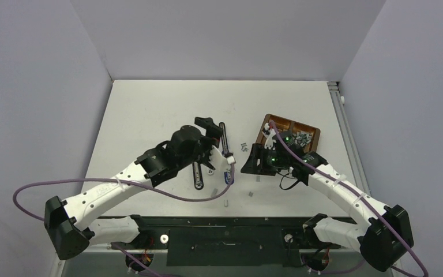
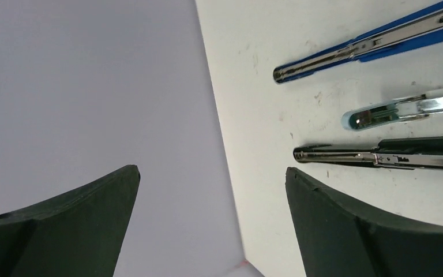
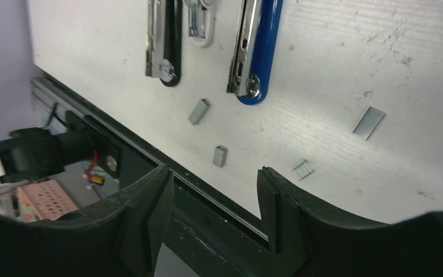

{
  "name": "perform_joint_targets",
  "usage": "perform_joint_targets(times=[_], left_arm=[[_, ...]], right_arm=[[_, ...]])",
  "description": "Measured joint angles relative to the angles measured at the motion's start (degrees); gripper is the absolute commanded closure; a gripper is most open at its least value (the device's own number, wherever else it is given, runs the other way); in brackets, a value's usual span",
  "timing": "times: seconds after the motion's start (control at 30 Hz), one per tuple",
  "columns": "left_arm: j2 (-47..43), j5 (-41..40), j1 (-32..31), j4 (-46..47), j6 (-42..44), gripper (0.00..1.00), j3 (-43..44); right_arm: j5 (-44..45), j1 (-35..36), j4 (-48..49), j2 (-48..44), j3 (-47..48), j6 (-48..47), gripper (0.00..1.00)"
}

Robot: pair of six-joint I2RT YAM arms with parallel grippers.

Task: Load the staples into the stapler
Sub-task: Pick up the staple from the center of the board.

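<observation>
Left pincer is spread wide and empty, beside the black stapler at right of frame. Right pincer is parted and empty above staples lying mid-frame on the table. A skewed pinch could flick a flat strip off the near edge, or snap it.

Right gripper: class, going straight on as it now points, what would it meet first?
Probably the staple strip lying on the table just ahead, or bare table beside it; depth is unclear.
</observation>
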Motion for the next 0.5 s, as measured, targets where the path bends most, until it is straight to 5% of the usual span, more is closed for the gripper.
perform_joint_targets(times=[0.23, 0.5], left_arm=[[-2.1, -1.6, 13.6, 2.1, -23.4, 0.04, 1.4], [-5.0, 2.4, 15.8, -2.6, -38.7, 0.04, 1.3]], right_arm=[[13.8, 11.2, -5.8, 2.5, 0.7, -0.4, 0.5], [23.6, 21.2, -9.2, 2.8, -2.4, 1.0, 0.42]])
